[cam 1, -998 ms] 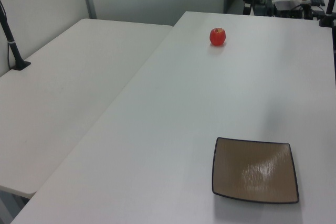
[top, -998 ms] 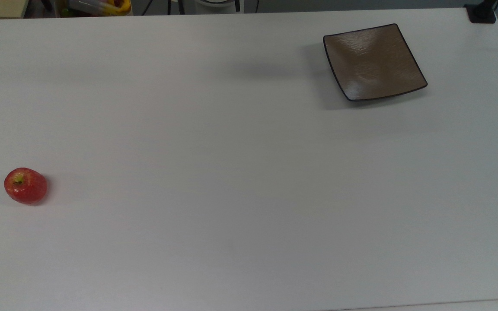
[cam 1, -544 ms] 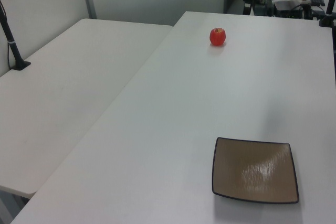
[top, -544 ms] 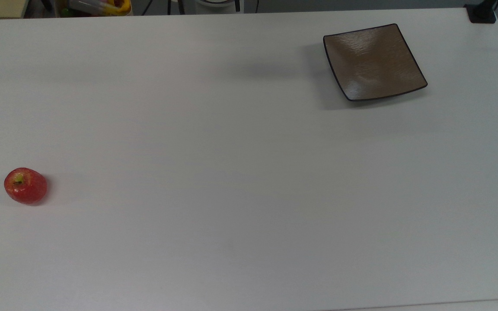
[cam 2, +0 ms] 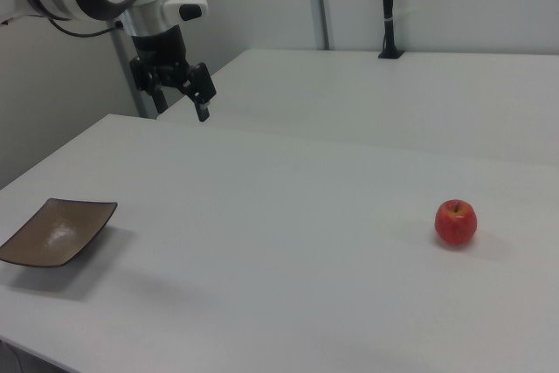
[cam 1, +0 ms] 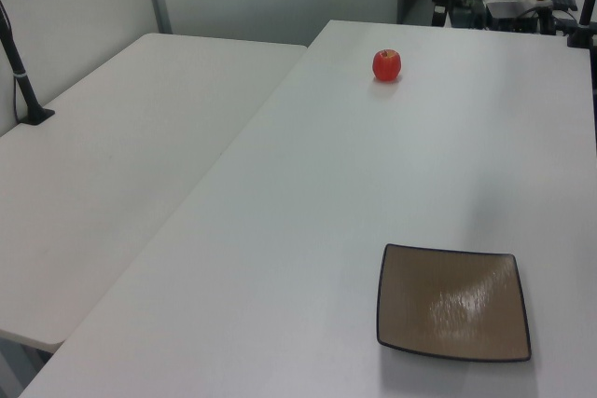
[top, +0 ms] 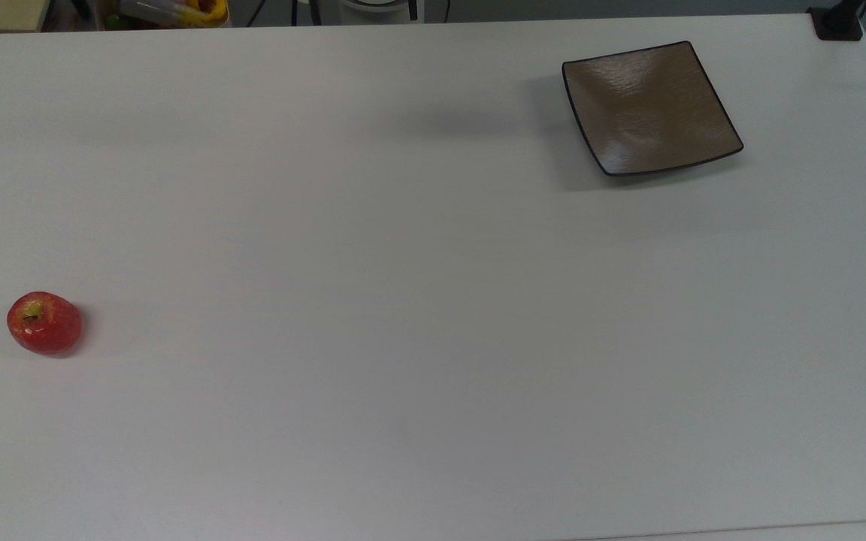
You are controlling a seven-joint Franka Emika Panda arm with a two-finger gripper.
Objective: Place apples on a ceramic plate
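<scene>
A small glossy red apple (top: 43, 323) sits alone near the top view's left edge; it is also far back in the left view (cam 1: 387, 64) and at the right view's right (cam 2: 456, 222). The square brown ceramic plate (top: 651, 109) lies bare at the top view's upper right, near the front in the left view (cam 1: 453, 303) and at the right view's left (cam 2: 54, 231). My gripper (cam 2: 179, 98) hangs open and holding nothing in the air, above the table's far side in the right view, well away from the apple and the plate.
The white table (top: 418, 300) stretches wide between the apple and the plate. A second white table (cam 1: 112, 156) adjoins it, carrying a black post (cam 1: 19, 72). A black clamp (top: 837, 22) sits at the top view's upper right corner.
</scene>
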